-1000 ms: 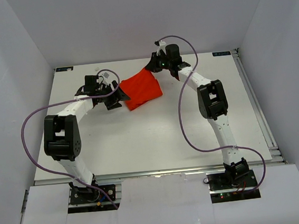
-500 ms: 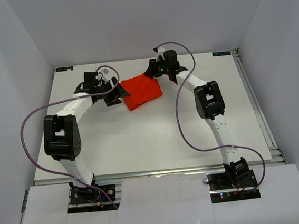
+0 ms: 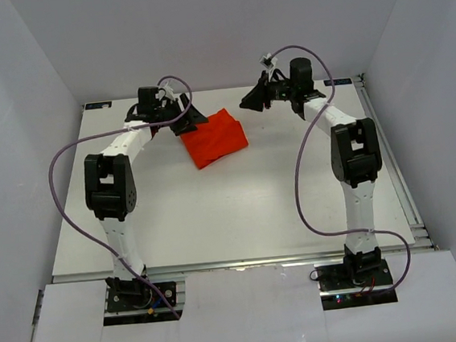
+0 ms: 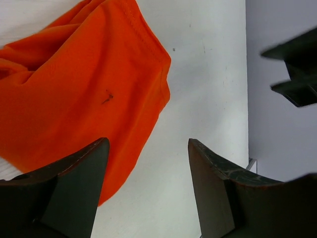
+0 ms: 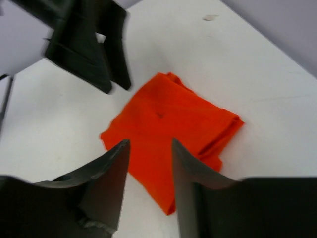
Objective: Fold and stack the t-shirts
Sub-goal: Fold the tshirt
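Note:
The orange-red t-shirt [image 3: 213, 137] lies folded into a small square at the back middle of the white table. It also shows in the left wrist view [image 4: 79, 94] and in the right wrist view [image 5: 168, 129]. My left gripper [image 3: 191, 119] is open and empty, at the shirt's far left corner; its jaws stand wide apart over bare table beside the cloth edge [image 4: 147, 144]. My right gripper [image 3: 249, 99] is open and empty, raised off the shirt to its far right, jaws apart [image 5: 150, 144].
The table [image 3: 232, 211] has a raised rail along its right edge [image 3: 390, 155]. White walls close in the back and both sides. Purple cables loop from both arms over the table.
The right gripper has let go of the shirt and both grippers have drawn back from it, the left toward the back left, the right up and to the right. The shirt lies still.

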### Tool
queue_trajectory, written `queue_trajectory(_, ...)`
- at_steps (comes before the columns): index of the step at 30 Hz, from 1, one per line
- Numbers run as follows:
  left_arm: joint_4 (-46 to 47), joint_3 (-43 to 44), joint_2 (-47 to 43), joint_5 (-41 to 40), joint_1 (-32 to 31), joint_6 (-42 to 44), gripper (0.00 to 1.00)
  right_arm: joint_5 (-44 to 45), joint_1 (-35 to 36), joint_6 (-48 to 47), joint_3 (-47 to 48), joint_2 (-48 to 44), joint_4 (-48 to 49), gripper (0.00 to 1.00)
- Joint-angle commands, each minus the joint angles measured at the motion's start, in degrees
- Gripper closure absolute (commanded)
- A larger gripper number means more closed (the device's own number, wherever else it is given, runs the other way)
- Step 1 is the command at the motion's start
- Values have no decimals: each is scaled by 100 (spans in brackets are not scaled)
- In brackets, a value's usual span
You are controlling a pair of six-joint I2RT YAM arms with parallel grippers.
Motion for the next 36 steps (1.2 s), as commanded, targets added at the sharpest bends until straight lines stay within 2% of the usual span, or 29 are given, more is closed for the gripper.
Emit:
queue_trajectory(1,236,395,221,368,-76,-175,25,-1307,418,75,-244,-52,119,58)
queue_trajectory(4,438,527,406,561,-120,-324,27,-1422,638,321,-95,185,-101,68)
queue_trajectory(10,869,580,626,834,-147,-588,29,-1273,832,1200,73,712,100,74)
queue_trajectory(16,1150,510,941,702,-156,-711,29,-755,832,1289,301,1117,-180,74)
queue_trajectory(21,1256,659,1284,562,-129,-764,29,54,832,1121,459,1345,-787,74)
queue_trajectory(30,1484,633,1724,193,116,-983,30,301,771,1341,214,1548,-770,74)
queue_trajectory(36,1862,668,1821,315,283,-1221,30,556,692,1323,91,1644,-946,74)
